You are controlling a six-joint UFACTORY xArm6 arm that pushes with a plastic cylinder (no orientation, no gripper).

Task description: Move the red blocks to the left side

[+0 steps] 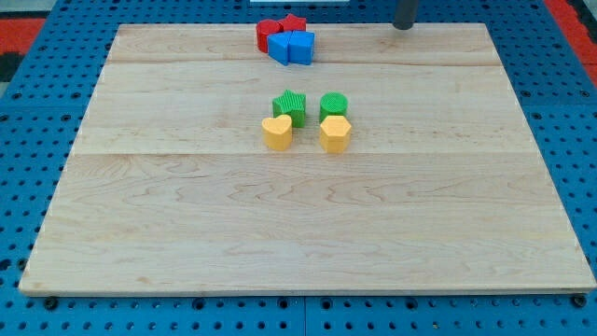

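Wood of the board [308, 233] lies bare along the view's bottom. Mid-board, a yellow heart [276, 133] and yellow hexagon [335, 133] touch a green star [290, 105] and green cylinder [334, 105] behind them. At the top edge, two red blocks [280, 30] touch two blue blocks [292, 47]. My tip [404, 27], a plain rod with no pincer, stands well right of them.
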